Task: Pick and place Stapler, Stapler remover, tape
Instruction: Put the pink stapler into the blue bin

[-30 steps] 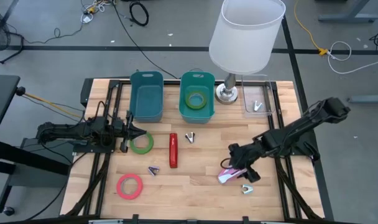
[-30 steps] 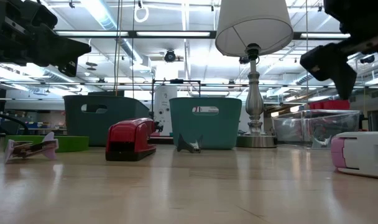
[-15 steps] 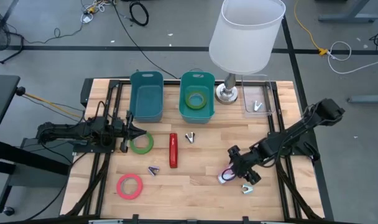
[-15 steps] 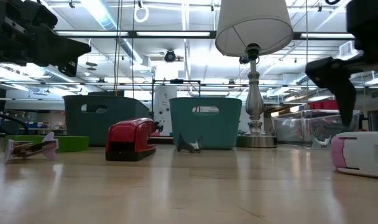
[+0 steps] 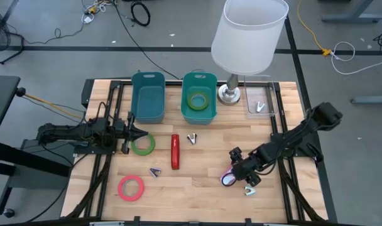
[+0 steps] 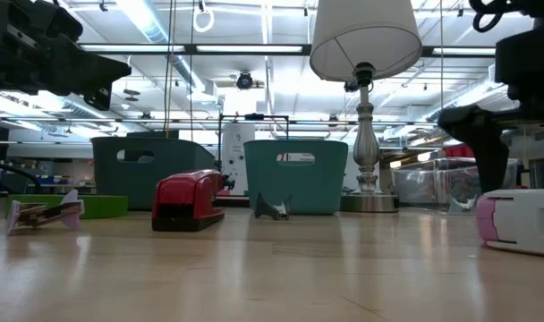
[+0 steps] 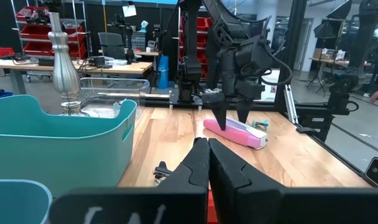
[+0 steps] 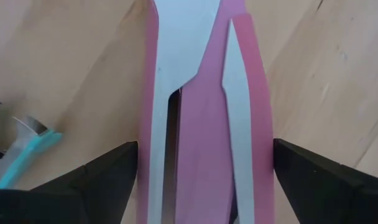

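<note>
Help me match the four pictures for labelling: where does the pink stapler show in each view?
High view: pink stapler lower right of the table, under the right claw.
Low view: far right edge, lying on the table.
Left wrist view: centre, beyond the shut left claw, below the other arm.
Right wrist view: fills the middle, between the open fingers.
Shared landmark: the lamp base.

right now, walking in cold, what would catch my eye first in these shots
The right gripper, fingers wide open, straddling the pink stapler near the table's front right. Next, the big white lamp at the back edge, beside two teal bins, one holding a green tape roll. The left gripper waits shut by another green tape ring at the left.
</note>
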### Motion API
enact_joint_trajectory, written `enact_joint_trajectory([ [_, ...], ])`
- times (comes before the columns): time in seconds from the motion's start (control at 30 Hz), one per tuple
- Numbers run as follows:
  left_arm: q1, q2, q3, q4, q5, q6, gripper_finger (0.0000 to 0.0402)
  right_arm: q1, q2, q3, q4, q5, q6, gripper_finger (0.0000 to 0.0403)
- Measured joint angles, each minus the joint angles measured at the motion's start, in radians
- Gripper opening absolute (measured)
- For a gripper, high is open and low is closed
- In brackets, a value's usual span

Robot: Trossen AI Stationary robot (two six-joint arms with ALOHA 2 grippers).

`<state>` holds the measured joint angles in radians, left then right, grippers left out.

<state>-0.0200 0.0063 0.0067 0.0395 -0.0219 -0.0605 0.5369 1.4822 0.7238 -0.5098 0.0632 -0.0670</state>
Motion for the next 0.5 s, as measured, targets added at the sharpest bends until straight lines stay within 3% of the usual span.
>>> enact_joint_trajectory([
  [0.5, 0.0, 0.0, 0.0, 0.0, 0.0, 0.0, 0.0003, 0.0, 0.052, 0.001, 0.002, 0.03, 0.033, 0.0354],
])
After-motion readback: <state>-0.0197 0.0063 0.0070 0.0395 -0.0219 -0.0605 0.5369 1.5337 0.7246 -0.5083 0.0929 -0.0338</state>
